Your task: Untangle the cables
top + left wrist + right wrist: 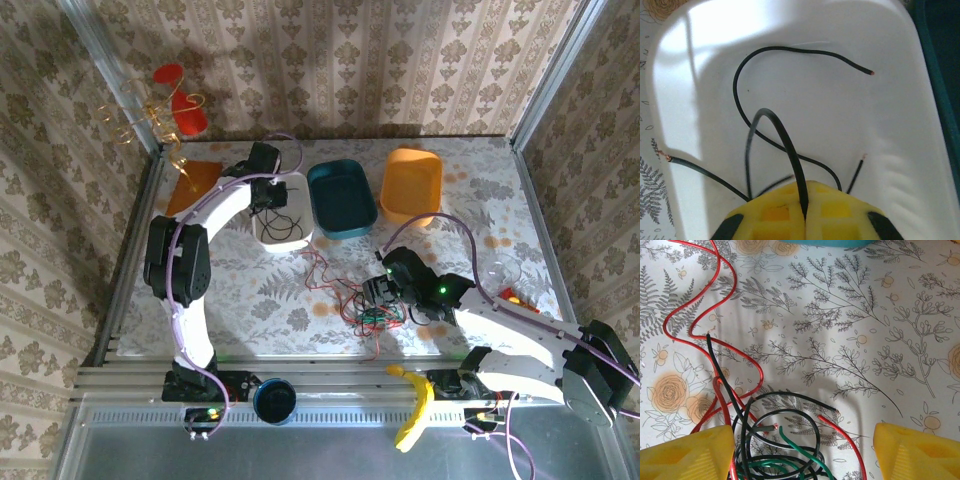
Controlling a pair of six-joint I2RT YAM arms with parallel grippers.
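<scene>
Left wrist view: left gripper [805, 200], nearly shut on a black cable [783, 135], probably depositing it in the white tray [900, 165]; right gripper [804, 435], wide open and empty, must next isolate one strand from the tangle [785, 460] at its 6 o'clock.

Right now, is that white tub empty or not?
Not empty: black wires lie curled inside the white tub, one loop pinched by the left claw.

Tangled cables [767, 460] are lying between the right gripper's [804, 452] spread jaws, bare tablecloth [865, 340] opening ahead. White bin walls [925, 150] are flanking the left gripper [805, 200], black cable [790, 49] looping ahead.
</scene>
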